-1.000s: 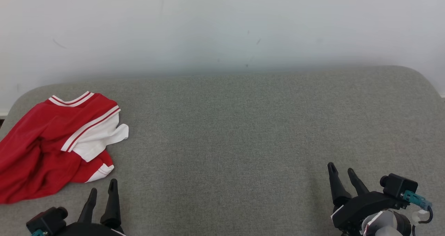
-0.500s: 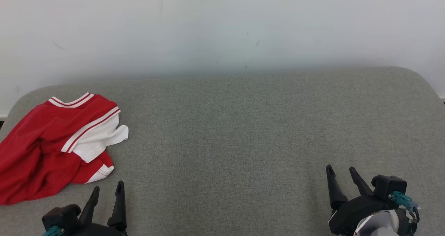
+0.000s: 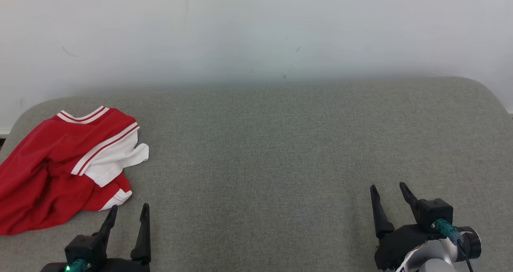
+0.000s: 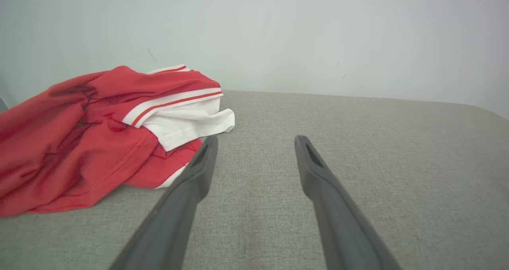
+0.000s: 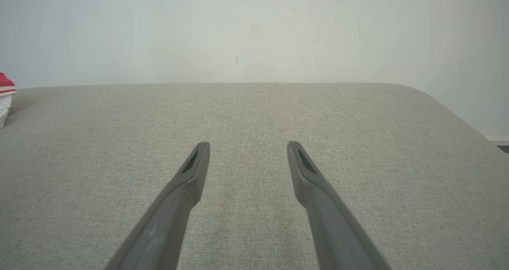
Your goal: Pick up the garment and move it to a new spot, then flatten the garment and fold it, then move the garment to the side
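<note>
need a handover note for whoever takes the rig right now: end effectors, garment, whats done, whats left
Left end effector: open, empty, close by the garment's near hem.
Right end effector: open, empty, over bare cushion at the right.
Garment: red and white, crumpled at the cushion's left end.
Done: nothing yet.
Left: pick up, move, flatten, fold, set aside.
</note>
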Tool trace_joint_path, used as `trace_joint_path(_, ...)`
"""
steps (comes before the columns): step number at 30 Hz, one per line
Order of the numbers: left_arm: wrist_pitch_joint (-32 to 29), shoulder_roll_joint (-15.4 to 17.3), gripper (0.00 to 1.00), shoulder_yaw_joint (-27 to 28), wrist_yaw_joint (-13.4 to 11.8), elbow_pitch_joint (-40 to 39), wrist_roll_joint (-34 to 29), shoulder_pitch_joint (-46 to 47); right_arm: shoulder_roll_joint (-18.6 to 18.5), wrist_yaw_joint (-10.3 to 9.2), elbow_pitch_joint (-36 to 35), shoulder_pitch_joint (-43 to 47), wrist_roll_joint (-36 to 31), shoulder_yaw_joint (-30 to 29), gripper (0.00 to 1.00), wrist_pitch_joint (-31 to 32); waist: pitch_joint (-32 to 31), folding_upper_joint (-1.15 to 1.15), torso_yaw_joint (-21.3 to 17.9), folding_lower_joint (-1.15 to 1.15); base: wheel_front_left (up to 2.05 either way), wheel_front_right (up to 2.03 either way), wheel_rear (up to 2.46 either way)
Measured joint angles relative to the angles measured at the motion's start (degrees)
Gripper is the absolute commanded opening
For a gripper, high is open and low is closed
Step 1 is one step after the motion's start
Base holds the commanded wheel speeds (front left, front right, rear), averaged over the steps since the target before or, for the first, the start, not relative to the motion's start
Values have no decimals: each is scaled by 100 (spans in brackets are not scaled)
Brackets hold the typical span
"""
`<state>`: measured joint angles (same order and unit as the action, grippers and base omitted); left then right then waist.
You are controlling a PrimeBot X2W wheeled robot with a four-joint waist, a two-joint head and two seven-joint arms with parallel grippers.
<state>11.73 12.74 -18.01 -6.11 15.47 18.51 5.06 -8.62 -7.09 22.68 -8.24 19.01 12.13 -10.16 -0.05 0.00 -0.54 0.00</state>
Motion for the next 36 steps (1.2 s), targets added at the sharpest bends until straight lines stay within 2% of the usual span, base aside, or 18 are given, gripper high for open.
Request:
trace_joint_path(19, -56, -11, 100, -68, -18, -13, -52, 48, 14, -4, -174, 94, -200, -236, 100, 65, 30, 0, 96, 0, 0, 0, 0)
trace_joint_path(27, -96, -32, 100, -83, -18, -3, -52, 134, 15, -4, -289, 196, -201, -305, 100, 114, 52, 0, 434, 0, 0, 0, 0)
trace_joint_path(36, -96, -19, 100, 46, -42, -3, -37, 126, 41, -4, -407, 190, -242, -225, 100, 191, 64, 0, 1058, 0, 0, 0, 0)
